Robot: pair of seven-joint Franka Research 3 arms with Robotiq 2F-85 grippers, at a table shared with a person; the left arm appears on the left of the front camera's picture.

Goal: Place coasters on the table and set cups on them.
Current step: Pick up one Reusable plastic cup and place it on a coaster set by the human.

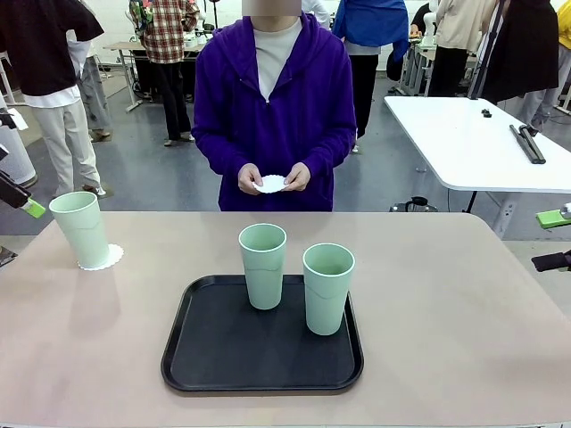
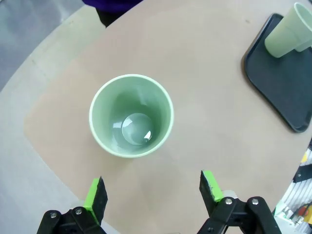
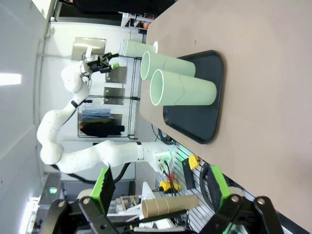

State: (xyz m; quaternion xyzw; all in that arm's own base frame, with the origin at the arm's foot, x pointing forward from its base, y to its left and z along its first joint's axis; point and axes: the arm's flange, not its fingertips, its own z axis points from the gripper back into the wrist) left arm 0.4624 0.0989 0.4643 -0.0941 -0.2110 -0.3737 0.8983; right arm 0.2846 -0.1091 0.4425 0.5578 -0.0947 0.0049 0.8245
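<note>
Near left edge of desk (image 1: 446, 312), round white scalloped paper coaster (image 1: 105, 260) mostly hidden under tall mint-green plastic cup (image 1: 80, 227), lace rim alone showing. Second coaster (image 1: 270, 184) partly covered by person's fingers (image 1: 293, 181). In front view, left tool (image 1: 18, 232) and right tool (image 1: 553, 239) cut off by picture edges.

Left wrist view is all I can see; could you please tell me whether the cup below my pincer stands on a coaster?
Observer: Yes, the cup stands on a white coaster, whose lacy edge peeks out at its base.
Operator: Thank you. How many cups are on the tray?
Observer: Two: a farther cup and a nearer cup, upright on the black tray.
Operator: Where is the next coaster, please?
Observer: The person at the far side holds another coaster in both hands.
</note>
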